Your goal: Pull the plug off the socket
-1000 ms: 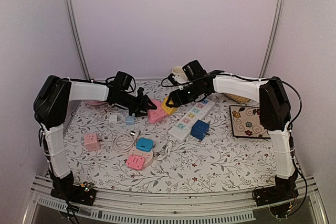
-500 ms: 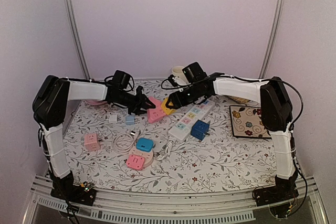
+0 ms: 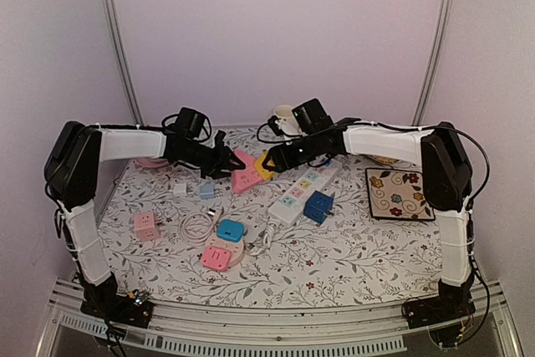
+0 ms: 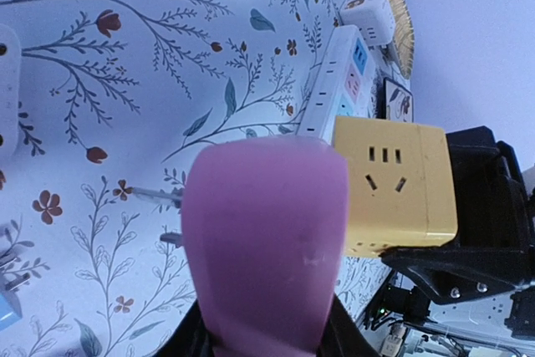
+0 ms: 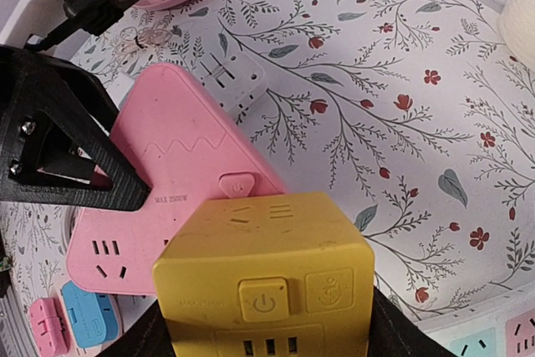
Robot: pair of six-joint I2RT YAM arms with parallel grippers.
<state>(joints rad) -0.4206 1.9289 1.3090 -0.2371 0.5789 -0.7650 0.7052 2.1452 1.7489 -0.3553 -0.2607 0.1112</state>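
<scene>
A pink triangular socket [image 3: 247,176] and a yellow cube plug adapter [image 3: 267,165] sit pressed together just above the floral cloth at mid-back. My left gripper [image 3: 227,165] is shut on the pink socket's left edge. My right gripper [image 3: 277,160] is shut on the yellow cube from the right. In the left wrist view the pink socket [image 4: 263,240] fills the jaws, the yellow cube [image 4: 397,186] lies beside it, and two metal prongs [image 4: 155,196] stick out to its left. In the right wrist view the yellow cube [image 5: 267,273] overlaps the pink socket [image 5: 180,181]. Their joint is hidden.
A white power strip [image 3: 308,183] with a blue cube [image 3: 318,205] lies right of centre. Near the front are a round strip with blue and pink plugs [image 3: 224,244], a white cable [image 3: 196,225] and a small pink cube [image 3: 146,225]. A patterned coaster [image 3: 397,194] lies right, a mug [image 3: 284,116] at the back.
My left gripper's jaws have closed in on the pink socket. My left arm shifted slightly; the right grip on the yellow cube is unchanged.
</scene>
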